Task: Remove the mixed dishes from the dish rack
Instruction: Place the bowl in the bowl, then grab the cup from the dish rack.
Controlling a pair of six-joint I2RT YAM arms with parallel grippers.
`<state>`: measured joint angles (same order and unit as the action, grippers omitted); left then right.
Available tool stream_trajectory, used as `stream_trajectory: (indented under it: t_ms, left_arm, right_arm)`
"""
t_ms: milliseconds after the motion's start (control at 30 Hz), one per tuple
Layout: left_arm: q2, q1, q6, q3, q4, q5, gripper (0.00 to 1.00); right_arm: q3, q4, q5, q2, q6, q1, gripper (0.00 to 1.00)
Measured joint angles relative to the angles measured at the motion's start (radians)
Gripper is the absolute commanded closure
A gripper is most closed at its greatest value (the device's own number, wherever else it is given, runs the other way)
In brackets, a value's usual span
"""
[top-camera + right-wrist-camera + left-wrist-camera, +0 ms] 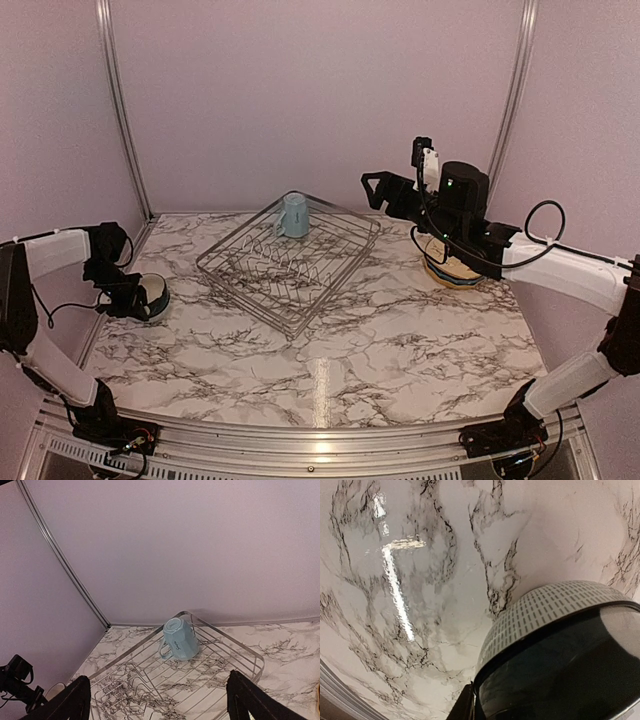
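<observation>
One mug [293,215] sits in the dish rack [262,285] mid-frame, left of our spread right gripper [378,193]. Whether our left gripper [133,298] clamps the bowl [156,296], we cannot tell.

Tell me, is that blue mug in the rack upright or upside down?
Upside down: the mug shows its ringed base on top, sitting inside the dish rack.

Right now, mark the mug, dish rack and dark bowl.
mug [181,641], right wrist view, on its side wall.
dish rack [245,300], top external view, on its near-left rim.
dark bowl [545,610], left wrist view, on its patterned outer wall.
</observation>
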<state>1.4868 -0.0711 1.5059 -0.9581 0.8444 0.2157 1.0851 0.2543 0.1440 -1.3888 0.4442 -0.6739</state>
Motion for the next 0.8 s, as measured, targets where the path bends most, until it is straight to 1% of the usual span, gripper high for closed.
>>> stream_trajectory:
  t_ms: [133, 367, 433, 500, 533, 600, 800]
  left_arm:
    - [-0.017, -0.002, 0.003, 0.003, -0.035, 0.000, 0.55]
    - [-0.090, -0.006, 0.011, 0.016, -0.057, -0.006, 0.28]
    - [-0.110, -0.006, 0.014, 0.020, -0.060, -0.006, 0.19]
    - [-0.130, -0.007, 0.013, 0.027, -0.063, -0.006, 0.08]
    - [-0.143, -0.006, 0.017, 0.034, -0.064, -0.007, 0.04]
    - [-0.167, -0.006, 0.010, 0.044, -0.066, -0.007, 0.01]
    - [-0.271, -0.007, -0.037, 0.048, -0.072, -0.045, 0.01]
  right_arm:
    - [0.000, 0.000, 0.000, 0.000, 0.000, 0.000, 0.10]
    - [0.000, 0.000, 0.000, 0.000, 0.000, 0.000, 0.10]
    - [0.000, 0.000, -0.001, 0.000, 0.000, 0.000, 0.10]
    - [0.000, 0.000, -0.001, -0.001, 0.000, 0.000, 0.10]
    - [0.000, 0.000, -0.001, -0.001, 0.000, 0.000, 0.10]
    - [0.000, 0.000, -0.001, -0.001, 0.000, 0.000, 0.10]
    - [0.000, 0.000, -0.003, -0.015, 0.000, 0.000, 0.10]
